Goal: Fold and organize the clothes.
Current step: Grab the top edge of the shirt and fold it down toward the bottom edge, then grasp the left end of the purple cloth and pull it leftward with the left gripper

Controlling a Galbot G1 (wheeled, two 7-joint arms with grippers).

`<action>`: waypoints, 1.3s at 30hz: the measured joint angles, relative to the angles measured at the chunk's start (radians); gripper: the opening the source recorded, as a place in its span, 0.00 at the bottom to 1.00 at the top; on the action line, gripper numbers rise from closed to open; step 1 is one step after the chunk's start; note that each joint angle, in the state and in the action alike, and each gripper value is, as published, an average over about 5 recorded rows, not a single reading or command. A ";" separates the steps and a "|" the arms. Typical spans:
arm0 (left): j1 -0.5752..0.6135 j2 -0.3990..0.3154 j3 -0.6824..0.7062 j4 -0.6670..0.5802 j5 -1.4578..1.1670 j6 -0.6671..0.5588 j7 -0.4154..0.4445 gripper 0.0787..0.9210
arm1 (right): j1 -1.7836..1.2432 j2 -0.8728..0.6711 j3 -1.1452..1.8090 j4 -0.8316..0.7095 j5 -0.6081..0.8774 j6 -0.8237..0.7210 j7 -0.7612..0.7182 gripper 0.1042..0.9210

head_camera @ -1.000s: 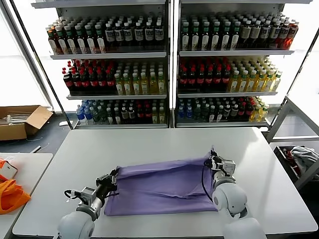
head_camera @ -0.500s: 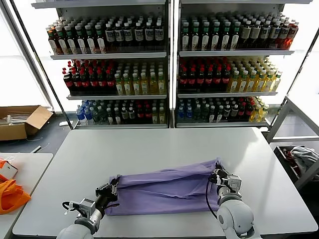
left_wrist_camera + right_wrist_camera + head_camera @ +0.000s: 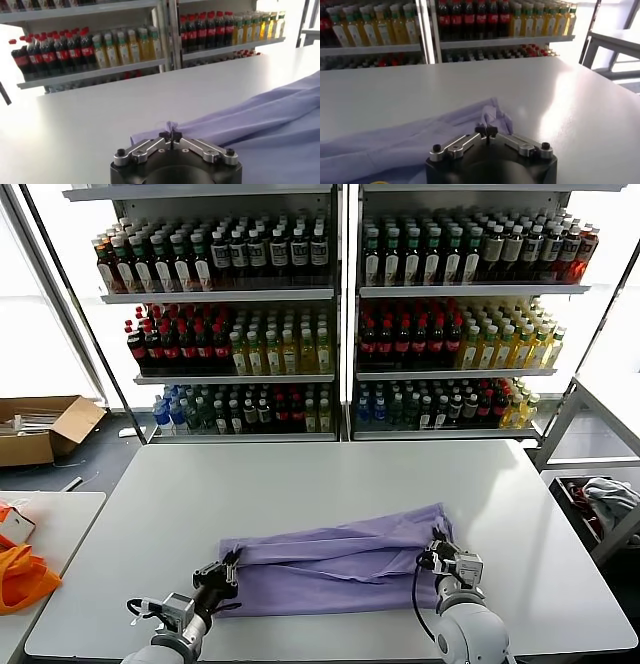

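Observation:
The lavender T-shirt [image 3: 335,564] lies folded in a long band across the front of the white table [image 3: 320,479]. My left gripper [image 3: 225,569] is shut on its left corner, and the pinched fabric shows between the fingertips in the left wrist view [image 3: 170,136]. My right gripper [image 3: 436,555] is shut on the right corner, seen in the right wrist view [image 3: 486,131] with the shirt's edge [image 3: 492,114] bunched just beyond it. Both grippers are low, close to the table's front. No dark graphic shows.
Shelves of bottled drinks [image 3: 340,314] stand behind the table. An orange fabric item [image 3: 20,576] lies on a side table at the left. A cardboard box [image 3: 40,427] sits on the floor at the left. A grey-white cloth bundle [image 3: 610,496] lies at the right.
Both grippers have pulled the shirt's far edge toward the table's front over the last second. The shirt now lies in a narrower, flatter band.

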 measured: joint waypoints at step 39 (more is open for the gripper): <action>0.063 -0.222 0.036 -0.125 0.145 0.045 -0.162 0.88 | -0.086 -0.059 0.119 0.165 0.036 0.000 0.028 0.88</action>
